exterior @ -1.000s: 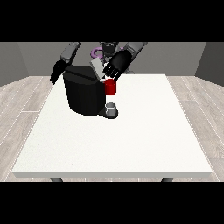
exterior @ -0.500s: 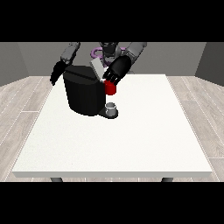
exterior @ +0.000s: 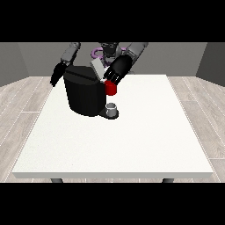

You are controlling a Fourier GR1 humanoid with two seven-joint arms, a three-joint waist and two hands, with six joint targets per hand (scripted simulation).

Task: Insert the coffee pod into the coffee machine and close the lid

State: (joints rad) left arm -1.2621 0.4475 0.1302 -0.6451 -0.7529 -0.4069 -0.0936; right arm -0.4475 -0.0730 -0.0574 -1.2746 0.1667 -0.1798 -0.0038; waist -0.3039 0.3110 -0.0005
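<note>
The hand at the view's right (exterior: 117, 70) is just below the raised lid (exterior: 97, 69) of the coffee machine (exterior: 85, 91) near the tabletop's (exterior: 132, 145) far edge, so closing is not yet under way. Whether its fingers are curled, I cannot tell. The red pod shows in that hand.

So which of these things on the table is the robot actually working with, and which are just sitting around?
Part of the job:
- black boxy coffee machine
- its pale raised lid
- the black hand at the view's right, above the machine
- the black hand at the view's left, beside the machine
- the red pod at the machine

Just there:
- small grey cup on the machine's base
- large white table
</note>
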